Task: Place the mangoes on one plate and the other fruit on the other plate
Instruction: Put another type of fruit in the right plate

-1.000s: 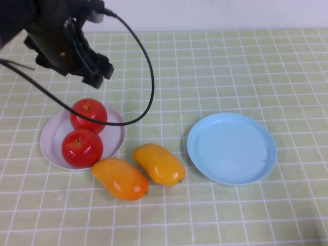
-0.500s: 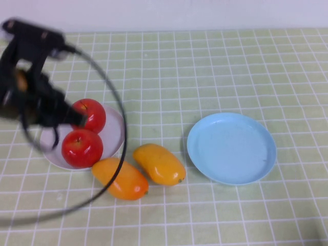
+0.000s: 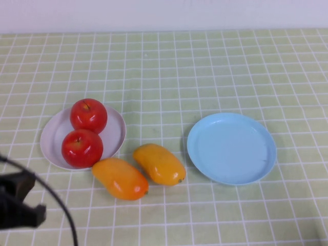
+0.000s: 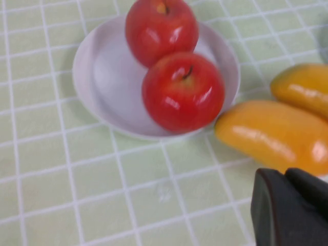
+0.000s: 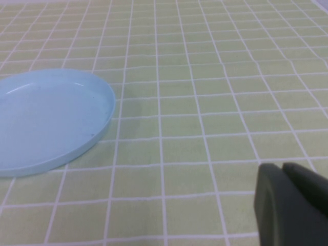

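Two red apples (image 3: pixel 88 115) (image 3: pixel 81 148) rest on the white plate (image 3: pixel 54 136) at the left. Both mangoes (image 3: pixel 120 178) (image 3: pixel 159 163) lie on the cloth just in front of and right of that plate. The light blue plate (image 3: pixel 231 148) at the right holds nothing. My left gripper (image 4: pixel 284 175) is shut and empty, hovering near the front left, short of the closer mango (image 4: pixel 271 133) and the apples (image 4: pixel 183 91). Its arm (image 3: pixel 18 205) shows at the front left corner. My right gripper (image 5: pixel 282 169) is shut and empty, off to the blue plate's (image 5: pixel 46 118) side.
A green checked cloth (image 3: pixel 205 72) covers the whole table. A black cable (image 3: pixel 61 210) trails from the left arm at the front left.
The left arm has pulled back from above the white plate to the table's front left corner, leaving both apples on the plate. Mangoes and plates have not moved.
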